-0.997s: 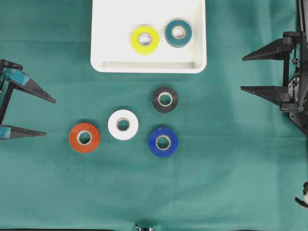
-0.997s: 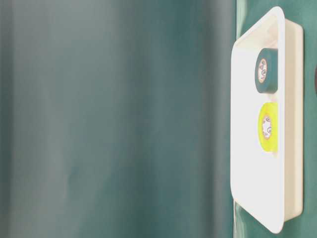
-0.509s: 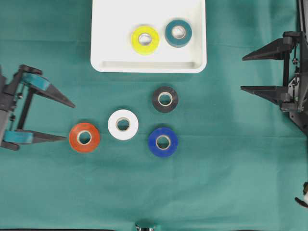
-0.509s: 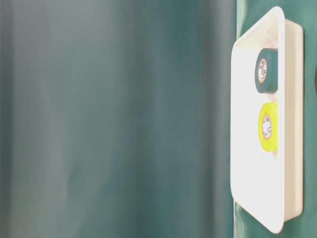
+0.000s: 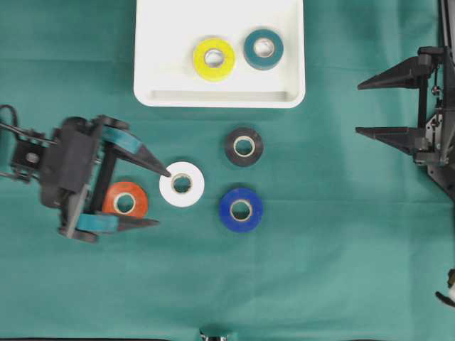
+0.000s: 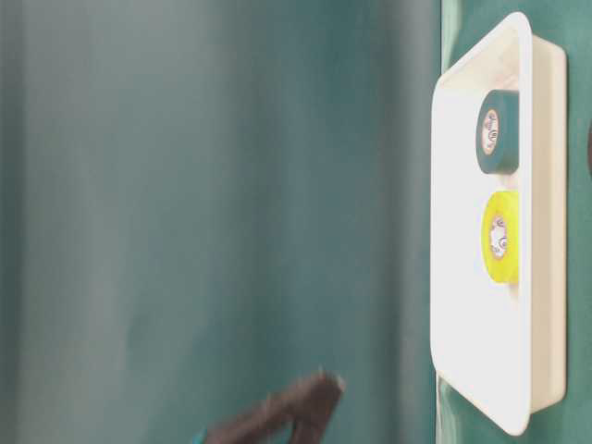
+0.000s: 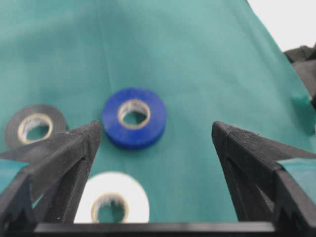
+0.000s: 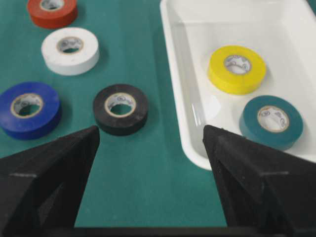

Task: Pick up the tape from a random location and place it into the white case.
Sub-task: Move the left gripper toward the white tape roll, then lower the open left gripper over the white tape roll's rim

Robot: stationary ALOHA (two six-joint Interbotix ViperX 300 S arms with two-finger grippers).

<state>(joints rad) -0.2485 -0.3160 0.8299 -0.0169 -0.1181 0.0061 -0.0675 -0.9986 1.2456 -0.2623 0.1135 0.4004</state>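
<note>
Over orange tape, left gripper wide, roll partly hidden, right gripper wide.

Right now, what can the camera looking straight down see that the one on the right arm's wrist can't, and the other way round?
Only the overhead view shows the left gripper, open, straddling the orange tape, and the whole right gripper, also open.

Only the right wrist view shows the rolls' sides and the tray's inner wall up close.

Both show the white case holding the yellow tape and teal tape, plus the black tape, white tape and blue tape on the green cloth.
</note>
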